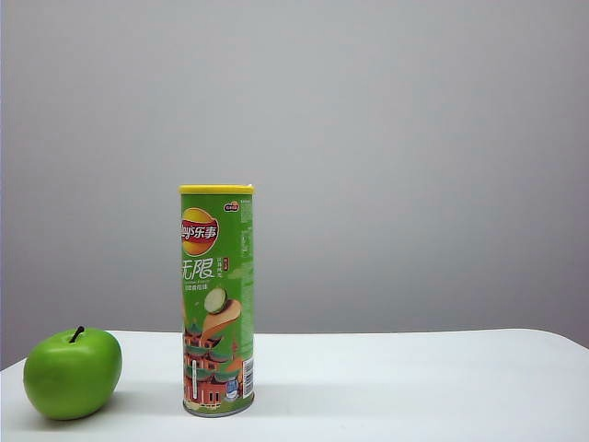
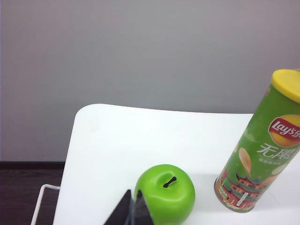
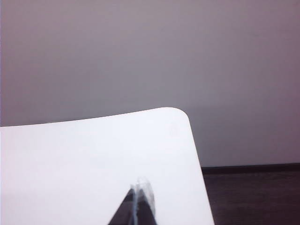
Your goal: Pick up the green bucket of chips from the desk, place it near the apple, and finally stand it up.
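**Chips bucket upright beside the apple**

In the exterior view, the green bucket of chips is standing upright on the white bench, near the apple but apart from it.

The left wrist view is showing the left hand pinched together, holding nothing, in front of the apple, with the bucket to one side.

The right wrist view is showing the right hand likewise pressed together and empty over bare bench.

Green bucket of chips stands upright beside the apple on the desk.
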{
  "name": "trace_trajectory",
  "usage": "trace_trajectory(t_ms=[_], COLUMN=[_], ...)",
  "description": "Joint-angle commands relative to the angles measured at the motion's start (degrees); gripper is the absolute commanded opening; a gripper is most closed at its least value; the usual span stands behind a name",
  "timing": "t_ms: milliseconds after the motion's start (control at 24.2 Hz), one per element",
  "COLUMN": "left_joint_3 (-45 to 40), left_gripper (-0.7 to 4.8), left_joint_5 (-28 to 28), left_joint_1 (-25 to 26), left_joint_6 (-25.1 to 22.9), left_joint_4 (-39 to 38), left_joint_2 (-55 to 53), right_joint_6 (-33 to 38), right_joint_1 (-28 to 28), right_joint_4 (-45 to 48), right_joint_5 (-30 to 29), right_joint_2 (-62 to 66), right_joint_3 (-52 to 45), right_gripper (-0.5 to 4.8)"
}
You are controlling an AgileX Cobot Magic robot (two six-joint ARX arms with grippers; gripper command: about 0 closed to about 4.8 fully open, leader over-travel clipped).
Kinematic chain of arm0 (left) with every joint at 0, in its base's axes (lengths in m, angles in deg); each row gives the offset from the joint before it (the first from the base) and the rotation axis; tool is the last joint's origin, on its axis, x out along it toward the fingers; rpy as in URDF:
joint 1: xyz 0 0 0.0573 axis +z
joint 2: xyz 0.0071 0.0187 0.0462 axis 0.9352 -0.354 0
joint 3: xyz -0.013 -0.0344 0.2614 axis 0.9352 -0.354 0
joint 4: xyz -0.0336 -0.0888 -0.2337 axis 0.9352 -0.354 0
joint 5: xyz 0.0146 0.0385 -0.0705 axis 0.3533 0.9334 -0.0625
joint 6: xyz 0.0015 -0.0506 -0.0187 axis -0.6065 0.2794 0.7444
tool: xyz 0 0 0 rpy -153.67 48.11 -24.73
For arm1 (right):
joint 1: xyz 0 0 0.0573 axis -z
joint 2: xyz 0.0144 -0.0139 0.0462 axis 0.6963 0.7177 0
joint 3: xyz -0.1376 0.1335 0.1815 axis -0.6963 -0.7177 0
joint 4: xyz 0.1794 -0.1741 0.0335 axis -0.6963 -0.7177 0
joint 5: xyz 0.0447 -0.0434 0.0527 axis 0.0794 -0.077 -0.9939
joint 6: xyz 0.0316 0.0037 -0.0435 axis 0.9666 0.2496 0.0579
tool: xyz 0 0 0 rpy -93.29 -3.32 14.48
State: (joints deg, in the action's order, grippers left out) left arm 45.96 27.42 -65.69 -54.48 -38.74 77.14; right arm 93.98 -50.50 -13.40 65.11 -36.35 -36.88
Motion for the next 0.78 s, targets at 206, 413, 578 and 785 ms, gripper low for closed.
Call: trace_trajectory(t_ms=[206, 413, 578, 785], left_joint_3=[0.1, 0.1, 0.1, 0.1], left_gripper=[-0.06, -0.06, -0.06, -0.05], left_joint_5=[4.3, 4.2, 4.2, 6.0], left_joint_1=[0.0, 0.0, 0.0, 0.0], left_joint_6=[0.0, -0.4, -0.4, -0.4], left_joint_4=[-3.0, -7.6, -7.8, -7.7], left_joint_2=[0.0, 0.0, -0.1, -0.1], right_joint_6=[-0.1, -0.1, -0.1, -0.1], right_joint_1=[0.1, 0.1, 0.1, 0.1], right_joint_4=[-0.7, -3.2, -3.6, -3.6], right_joint_5=[2.8, 2.3, 2.3, 2.3], right_joint_2=[-0.1, -0.1, -0.1, -0.1], right_joint_3=[-0.3, -0.3, -0.3, -0.3], right_gripper=[-0.01, 0.00, 0.00, 0.00])
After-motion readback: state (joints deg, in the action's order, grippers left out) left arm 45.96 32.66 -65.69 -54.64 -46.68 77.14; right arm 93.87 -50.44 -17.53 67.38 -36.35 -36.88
